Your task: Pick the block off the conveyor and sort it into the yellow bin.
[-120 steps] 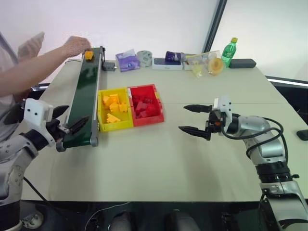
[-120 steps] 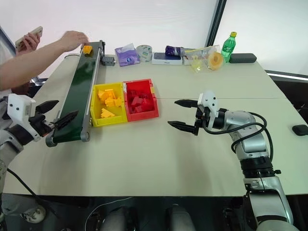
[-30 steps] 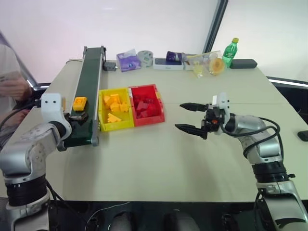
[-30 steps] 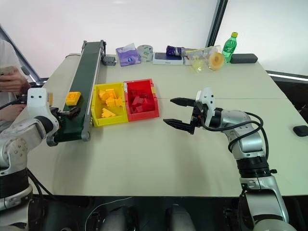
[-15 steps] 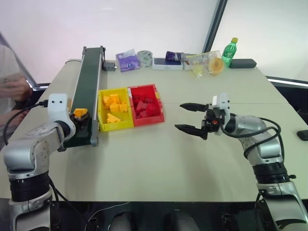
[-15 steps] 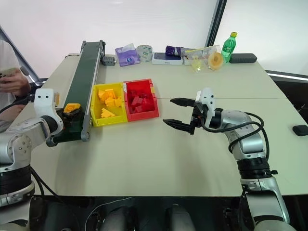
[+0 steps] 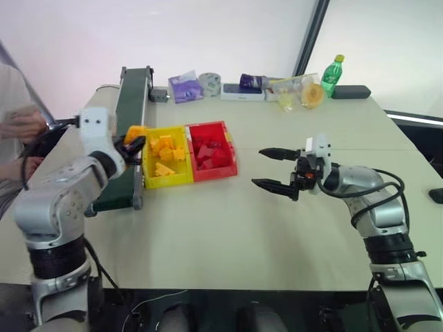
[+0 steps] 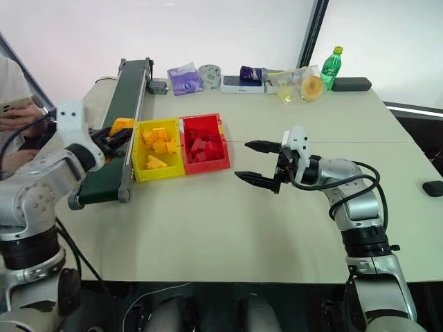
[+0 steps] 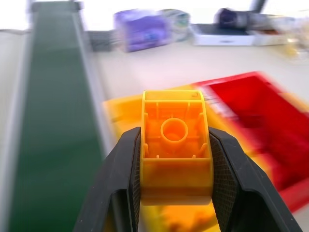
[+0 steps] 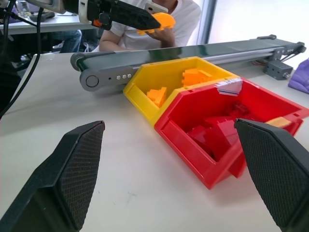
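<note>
My left gripper [image 7: 134, 141] is shut on the orange-yellow block [image 9: 176, 145], holding it in the air above the gap between the dark green conveyor [image 7: 126, 117] and the yellow bin [image 7: 165, 178]. The block [image 7: 135, 132] sits between both black fingers [image 9: 120, 188], its hollow underside facing the wrist camera. The yellow bin holds several yellow blocks. My right gripper [image 7: 274, 169] hangs open over the table to the right of the bins, fingers pointing toward them, nothing between them.
A red bin [image 7: 210, 152] with red blocks stands against the yellow bin's right side. A person's hand [image 7: 24, 123] is at the far left. Packets, a tape roll [image 7: 208, 82], a green bottle [image 7: 330, 75] and a dark case line the table's far edge.
My left gripper closed on the block on the belt, then lifted it and carried it right toward the yellow bin. The right arm has stayed still.
</note>
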